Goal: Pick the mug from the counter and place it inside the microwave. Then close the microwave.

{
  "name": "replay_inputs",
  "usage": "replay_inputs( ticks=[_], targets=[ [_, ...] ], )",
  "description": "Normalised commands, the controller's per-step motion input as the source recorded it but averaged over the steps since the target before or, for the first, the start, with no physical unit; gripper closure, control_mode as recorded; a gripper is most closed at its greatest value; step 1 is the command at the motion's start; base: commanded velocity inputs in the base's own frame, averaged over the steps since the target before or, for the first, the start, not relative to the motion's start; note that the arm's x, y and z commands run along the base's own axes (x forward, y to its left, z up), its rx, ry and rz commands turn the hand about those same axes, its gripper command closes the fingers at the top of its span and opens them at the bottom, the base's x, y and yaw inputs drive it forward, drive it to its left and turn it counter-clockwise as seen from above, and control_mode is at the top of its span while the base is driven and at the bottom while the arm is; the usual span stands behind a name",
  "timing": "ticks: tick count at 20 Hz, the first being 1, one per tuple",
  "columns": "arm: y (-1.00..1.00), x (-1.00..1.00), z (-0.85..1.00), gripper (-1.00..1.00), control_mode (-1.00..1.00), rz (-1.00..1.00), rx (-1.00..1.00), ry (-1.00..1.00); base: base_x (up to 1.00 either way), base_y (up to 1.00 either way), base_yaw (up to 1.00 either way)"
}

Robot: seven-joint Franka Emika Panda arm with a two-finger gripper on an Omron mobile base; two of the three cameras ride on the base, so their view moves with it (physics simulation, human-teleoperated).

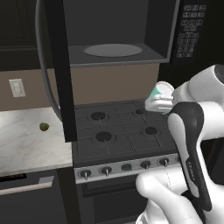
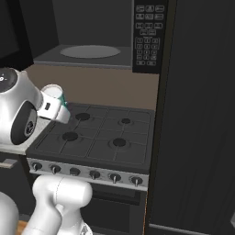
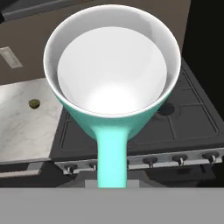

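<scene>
We hold the mug [image 3: 113, 74] by its handle in our closed gripper [image 3: 112, 181], lifted above the stovetop [image 1: 120, 129] near its front edge, so it can rise toward the open microwave [image 1: 113, 54] overhead.

The left base view looks forward and down from behind the arm's left side, over the gas stovetop [image 1: 122, 129] toward the open microwave [image 1: 114, 33] above, with the marble table [image 1: 26, 138] at its left. The right base view faces the same stovetop [image 2: 98, 135] and microwave [image 2: 98, 32] from the right side. The hand view sits very close behind the mug [image 3: 113, 70], looking down past it at the stovetop [image 3: 183, 124] and table [image 3: 22, 122].
</scene>
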Motion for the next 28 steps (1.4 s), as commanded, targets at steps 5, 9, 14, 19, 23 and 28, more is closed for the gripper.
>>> replay_inputs(
  ticks=[5, 9, 14, 19, 23, 28],
  targets=[
    [0.03, 0.22, 0.84, 1.0, -1.0, 0.1, 0.02, -0.07, 0.0, 0.0, 0.0],
    [0.1, 0.42, 0.59, 1.0, -1.0, 0.02, 0.0, -0.12, 0.0, 0.0, 0.0],
    [0.1, 0.58, 0.29, 1.0, -1.0, 0.0, 0.0, -0.14, 0.0, 0.0, 0.0],
    [0.01, 0.48, 0.11, 1.0, -1.0, 0.0, 0.0, -0.01, 0.0, 0.0, 0.0],
    [0.0, 0.43, 0.14, 1.0, -1.0, 0.0, 0.0, 0.0, 0.0, 0.0, 0.0],
    [0.0, 0.32, 0.16, 1.0, -1.0, 0.0, -0.01, 0.0, 0.0, 0.0, 0.0]
  ],
)
